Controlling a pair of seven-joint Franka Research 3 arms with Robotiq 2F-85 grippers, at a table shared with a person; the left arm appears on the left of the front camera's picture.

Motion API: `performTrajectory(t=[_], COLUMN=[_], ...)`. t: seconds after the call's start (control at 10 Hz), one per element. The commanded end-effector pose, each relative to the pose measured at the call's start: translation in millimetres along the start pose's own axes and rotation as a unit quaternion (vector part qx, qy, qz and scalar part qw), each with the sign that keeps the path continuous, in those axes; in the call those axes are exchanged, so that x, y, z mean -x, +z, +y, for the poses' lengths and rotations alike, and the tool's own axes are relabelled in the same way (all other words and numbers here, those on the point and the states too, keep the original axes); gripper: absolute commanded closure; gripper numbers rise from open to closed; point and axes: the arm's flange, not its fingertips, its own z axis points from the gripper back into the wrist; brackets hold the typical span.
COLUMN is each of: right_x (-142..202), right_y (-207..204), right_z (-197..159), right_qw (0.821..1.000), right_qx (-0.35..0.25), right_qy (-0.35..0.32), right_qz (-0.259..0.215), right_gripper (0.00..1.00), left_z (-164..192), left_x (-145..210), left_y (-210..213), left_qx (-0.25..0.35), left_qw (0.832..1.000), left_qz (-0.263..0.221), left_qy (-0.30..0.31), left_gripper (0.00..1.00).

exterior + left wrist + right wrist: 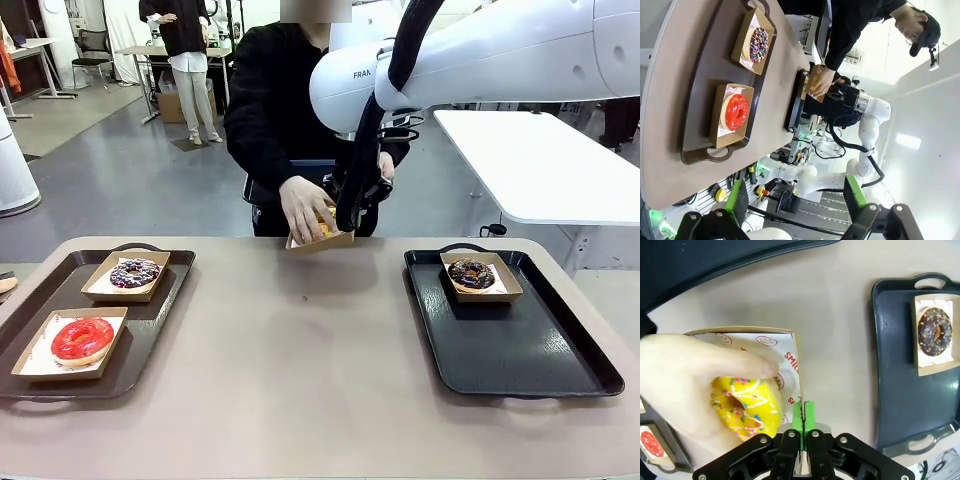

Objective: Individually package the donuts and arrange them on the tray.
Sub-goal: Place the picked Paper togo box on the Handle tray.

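Yellow donut (746,407) in paper box (785,352)

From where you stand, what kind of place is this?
Probably a robotics lab or test hall rather than a bakery: a white robot arm works at the table, more work tables stand on a bare grey floor, and donuts sit staged on trays.

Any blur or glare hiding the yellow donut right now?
Right wrist view: the person's hand is close and blurred, covering part of the yellow donut; box edge sharp. Front view: sharp, but the hand covers part of the donut. Left wrist view: rolled sideways, bright background wall.
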Motion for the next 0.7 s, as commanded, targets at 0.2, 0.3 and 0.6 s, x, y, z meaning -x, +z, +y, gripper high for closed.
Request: performTrajectory(t=[0.2, 0.3, 0.6], right_x=[2.2, 2.2, 0.3], right_y=[-0.4, -0.4, 0.0], right_z=[-0.7, -0.7, 0.3], right_qw=[1.0, 1.0, 1.0], right_qx=[-0.005, -0.005, 0.0], right_qy=[-0.011, -0.011, 0.0], right_qz=[-0.003, -0.003, 0.0], right_gripper=[1.0, 1.0, 0.99], left_z=[-0.6, -0.6, -0.6], left_x=[1.4, 1.4, 1.4], left_y=[0.3, 0.3, 0.3], left_qx=[0.002, 0.002, 0.002], left_qw=[1.0, 1.0, 1.0], left_qz=[0.003, 0.003, 0.003], left_qy=[0.0, 0.0, 0.0], left_gripper=[0.0, 0.0, 0.0])
